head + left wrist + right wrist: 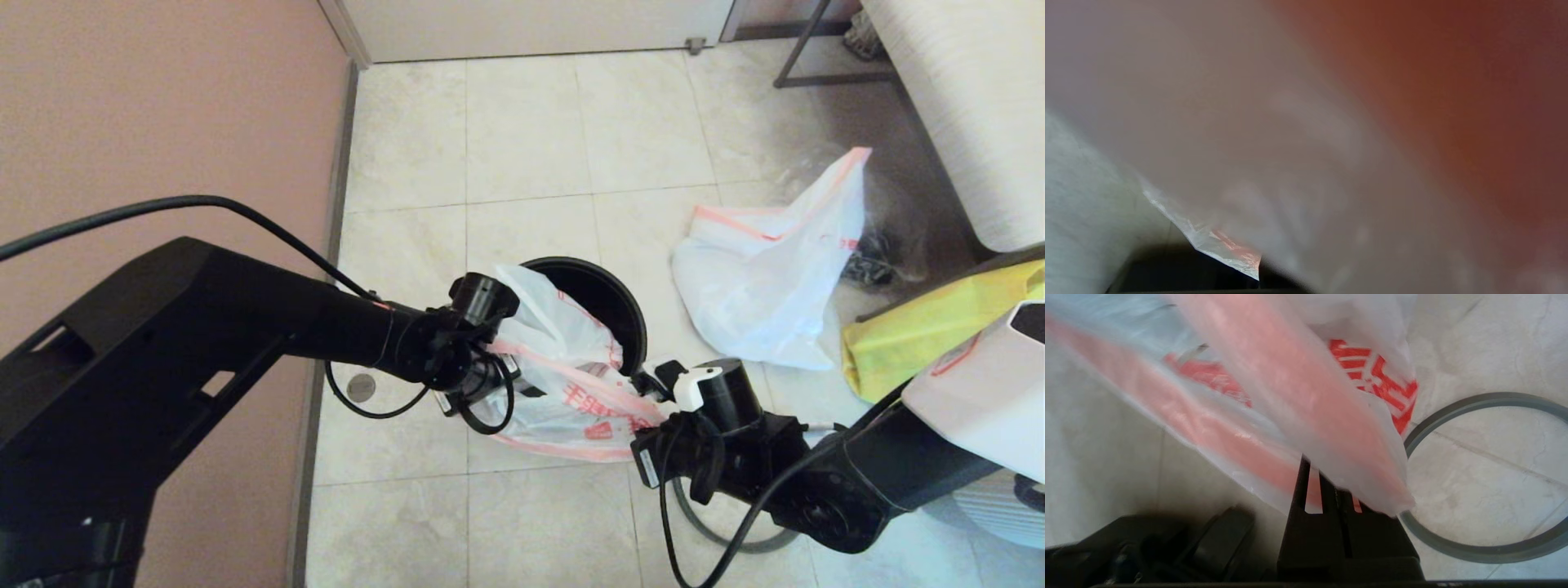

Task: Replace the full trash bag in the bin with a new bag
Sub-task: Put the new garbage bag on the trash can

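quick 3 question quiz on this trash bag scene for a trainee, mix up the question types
1. True or false: the grey ring sits on the rim of the bin.
2. Which bag hangs between the left claw and the right claw? A) the full trash bag B) the new bag C) the yellow bag
3. Fill in: the full trash bag lies on the ____, on the robot's right of the bin.

Key
1. False: the ring lies flat on the floor tiles, off the bin.
2. B: its pink-orange hem runs from claw to claw, draped over the bin's near edge.
3. floor
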Robot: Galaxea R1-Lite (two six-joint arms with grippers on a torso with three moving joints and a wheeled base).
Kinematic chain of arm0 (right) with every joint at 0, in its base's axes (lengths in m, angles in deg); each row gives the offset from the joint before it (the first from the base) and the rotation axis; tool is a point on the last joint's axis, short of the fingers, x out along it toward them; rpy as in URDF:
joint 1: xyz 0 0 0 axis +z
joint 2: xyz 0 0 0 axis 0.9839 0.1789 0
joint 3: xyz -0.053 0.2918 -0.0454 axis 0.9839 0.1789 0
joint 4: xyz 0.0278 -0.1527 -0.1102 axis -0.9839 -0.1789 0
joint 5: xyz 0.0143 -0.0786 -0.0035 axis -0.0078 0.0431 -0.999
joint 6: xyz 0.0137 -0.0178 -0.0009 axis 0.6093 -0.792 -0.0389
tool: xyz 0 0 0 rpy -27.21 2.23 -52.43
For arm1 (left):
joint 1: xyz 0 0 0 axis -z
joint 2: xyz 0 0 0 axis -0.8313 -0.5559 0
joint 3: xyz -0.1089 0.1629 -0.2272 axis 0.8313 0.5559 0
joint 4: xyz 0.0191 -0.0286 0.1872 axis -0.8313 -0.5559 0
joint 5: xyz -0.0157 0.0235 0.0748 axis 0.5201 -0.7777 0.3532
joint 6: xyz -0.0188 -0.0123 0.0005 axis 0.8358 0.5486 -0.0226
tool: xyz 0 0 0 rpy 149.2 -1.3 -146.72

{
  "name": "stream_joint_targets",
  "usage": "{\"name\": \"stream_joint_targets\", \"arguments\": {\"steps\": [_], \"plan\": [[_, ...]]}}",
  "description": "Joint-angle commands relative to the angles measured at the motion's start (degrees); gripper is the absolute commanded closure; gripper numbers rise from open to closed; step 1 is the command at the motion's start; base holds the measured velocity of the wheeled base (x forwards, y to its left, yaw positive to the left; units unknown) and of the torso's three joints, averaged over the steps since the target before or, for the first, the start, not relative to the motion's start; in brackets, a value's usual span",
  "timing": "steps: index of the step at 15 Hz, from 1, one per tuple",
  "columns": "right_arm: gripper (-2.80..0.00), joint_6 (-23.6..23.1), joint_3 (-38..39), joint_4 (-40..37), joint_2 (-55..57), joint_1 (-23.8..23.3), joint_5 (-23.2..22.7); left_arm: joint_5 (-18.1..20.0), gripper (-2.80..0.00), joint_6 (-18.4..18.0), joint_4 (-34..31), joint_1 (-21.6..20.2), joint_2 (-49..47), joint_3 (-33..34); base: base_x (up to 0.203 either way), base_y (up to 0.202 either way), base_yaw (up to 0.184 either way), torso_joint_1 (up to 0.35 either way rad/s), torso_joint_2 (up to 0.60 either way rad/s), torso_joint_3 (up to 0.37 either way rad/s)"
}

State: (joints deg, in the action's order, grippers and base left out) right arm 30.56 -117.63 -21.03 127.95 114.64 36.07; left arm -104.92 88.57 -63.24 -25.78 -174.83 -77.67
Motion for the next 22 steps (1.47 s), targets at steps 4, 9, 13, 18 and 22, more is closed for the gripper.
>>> {"name": "stream_joint_targets", "arguments": {"steps": [4,9,13,18,22], "plan": [[0.00,0.8,-7.4,0.3,3.3,-3.1,2.5,4.0,0.00,1.6,-0.3,0.1,1.6,2.6,0.000,0.000,0.000,0.000,0.00,0.000],[0.00,4.8,-10.4,0.3,3.7,-3.9,6.5,6.4,0.00,1.1,2.5,0.2,2.2,10.9,0.000,0.000,0.000,0.000,0.00,0.000],[0.00,6.8,-11.2,0.1,1.7,-3.7,6.1,6.6,0.00,-2.3,9.5,1.6,3.7,17.5,0.000,0.000,0.000,0.000,0.00,0.000],[0.00,6.9,-12.3,0.1,1.9,-3.7,5.7,11.5,0.00,-5.7,10.0,2.6,3.8,19.7,0.000,0.000,0.000,0.000,0.00,0.000],[0.00,6.9,-13.9,0.0,3.1,-3.5,5.6,15.3,0.00,-7.5,11.0,3.0,5.6,21.5,0.000,0.000,0.000,0.000,0.00,0.000]]}}
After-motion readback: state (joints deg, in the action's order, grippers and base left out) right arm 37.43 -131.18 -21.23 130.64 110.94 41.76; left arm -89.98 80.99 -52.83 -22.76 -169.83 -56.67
